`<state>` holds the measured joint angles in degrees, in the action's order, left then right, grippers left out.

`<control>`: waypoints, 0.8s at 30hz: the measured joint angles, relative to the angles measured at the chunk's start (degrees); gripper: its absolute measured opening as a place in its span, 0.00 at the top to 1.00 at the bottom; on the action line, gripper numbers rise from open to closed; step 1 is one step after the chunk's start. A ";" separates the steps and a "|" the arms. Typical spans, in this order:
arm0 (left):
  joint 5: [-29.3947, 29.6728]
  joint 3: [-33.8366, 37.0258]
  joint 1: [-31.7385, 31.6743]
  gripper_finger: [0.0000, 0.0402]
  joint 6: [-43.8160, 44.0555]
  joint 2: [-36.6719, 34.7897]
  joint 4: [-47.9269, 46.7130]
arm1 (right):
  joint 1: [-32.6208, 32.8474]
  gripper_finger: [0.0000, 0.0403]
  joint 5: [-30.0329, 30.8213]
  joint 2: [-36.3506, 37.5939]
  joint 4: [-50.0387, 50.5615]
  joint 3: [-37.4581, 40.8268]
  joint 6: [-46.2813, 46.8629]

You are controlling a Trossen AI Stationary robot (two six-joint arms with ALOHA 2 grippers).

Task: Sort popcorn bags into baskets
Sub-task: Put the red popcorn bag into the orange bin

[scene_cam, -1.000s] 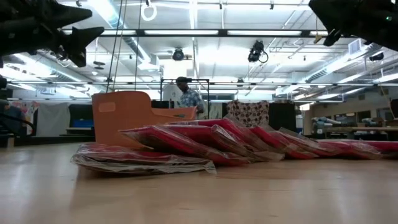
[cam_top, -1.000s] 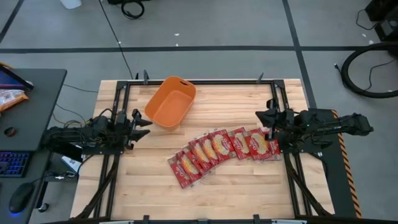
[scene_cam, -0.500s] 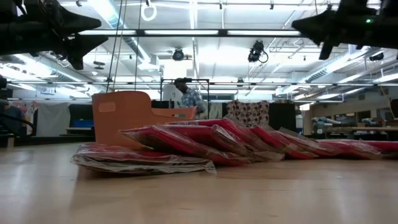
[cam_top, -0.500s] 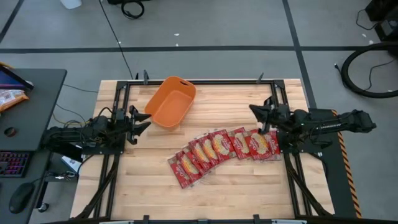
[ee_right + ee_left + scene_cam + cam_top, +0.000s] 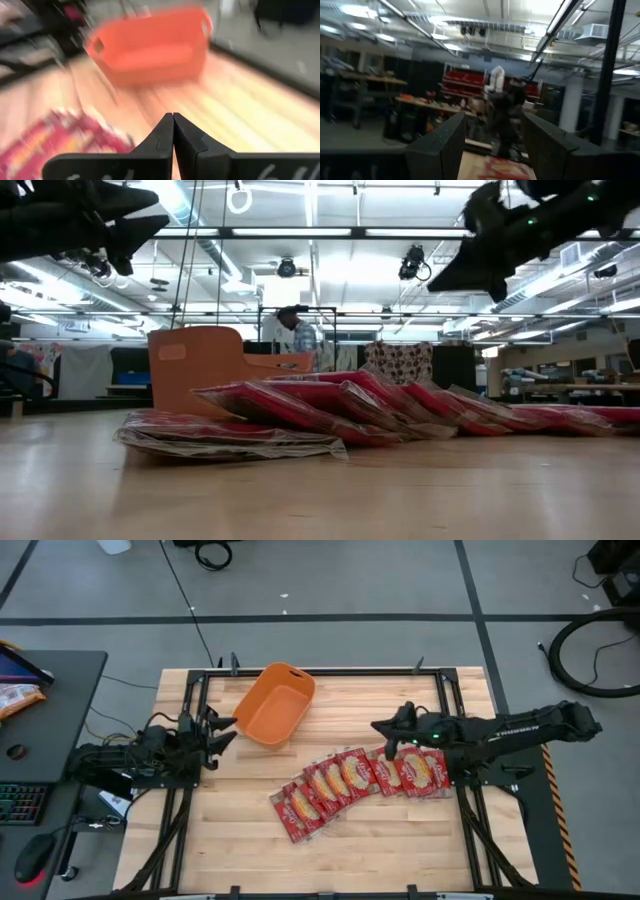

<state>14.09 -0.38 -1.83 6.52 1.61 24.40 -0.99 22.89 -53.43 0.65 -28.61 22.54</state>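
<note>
Right gripper has swung out from the table's 3 o'clock edge toward centre since a second ago, now held above the wood just past the 12 o'clock side of the packet row, tip aimed at 9 o'clock; fingers pressed closed together, gripping nothing. Left gripper has crept slightly toward the orange tub, hovering just beside its 8 o'clock corner, fingers spread open, empty.

Popcorn bags unmoved: overlapping fan of red packets from table centre toward 3 o'clock, tail end curling toward 6 o'clock; all lie on the table, none in the tub. Tub sits near the 11 o'clock part of the table, tilted diagonally, well apart from the packets. Low view: packets lean on each other in a shingled stack, tub behind them. Person stands in the room beyond.
</note>
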 joint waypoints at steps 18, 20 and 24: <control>8.20 0.00 0.00 0.52 -3.39 0.00 1.43 | 14.81 0.97 2.03 -28.43 14.34 -18.93 -4.62; 8.53 0.00 0.00 0.52 -3.39 0.00 1.47 | 17.34 0.97 3.81 -31.05 18.53 -22.23 -3.43; 9.29 0.00 0.00 0.52 -4.08 0.00 2.27 | 21.69 0.97 5.84 -35.57 24.65 -28.68 -3.06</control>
<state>23.38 -0.38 -1.83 2.45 1.61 26.67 20.69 28.73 -89.00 25.30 -57.29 19.48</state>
